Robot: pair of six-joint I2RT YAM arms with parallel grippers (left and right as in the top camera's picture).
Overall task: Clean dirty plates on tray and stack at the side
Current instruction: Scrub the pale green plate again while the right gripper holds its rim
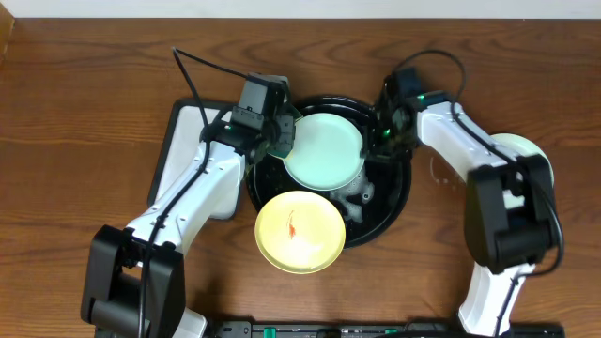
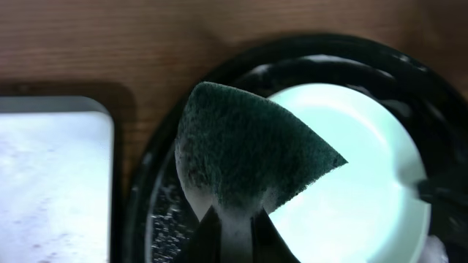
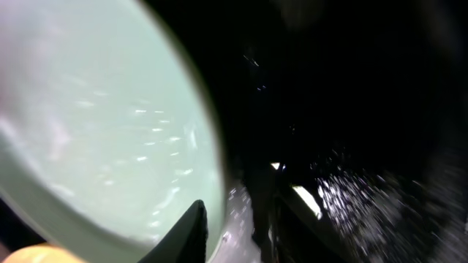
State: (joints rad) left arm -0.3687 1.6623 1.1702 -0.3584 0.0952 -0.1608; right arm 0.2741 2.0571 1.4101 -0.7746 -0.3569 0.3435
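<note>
Right, the left gripper is clamped on a dark green sponge, and the sponge's scrubbing face hangs over the left edge of the mint plate. That plate sits inside the black tray, up against the tray's far rim. On the opposite side, the right gripper is closing on the mint plate's right rim, one finger over the pale face and the other down in the dark of the tray. Foam and water shine on the tray floor nearer the robot.

Now the yellow plate, with a small red-orange smear at its middle, lies over the tray's near-left rim, partly on the tray and partly out above the bench. It comes right up against the mint plate's near edge.

Left of the tray there's a white tray with a dark rim, and only a narrow strip of bench between the two. Well to the right of the tray, a pale plate peeks out from behind the right arm. Beyond the tray's far rim the bench runs open and wide.
</note>
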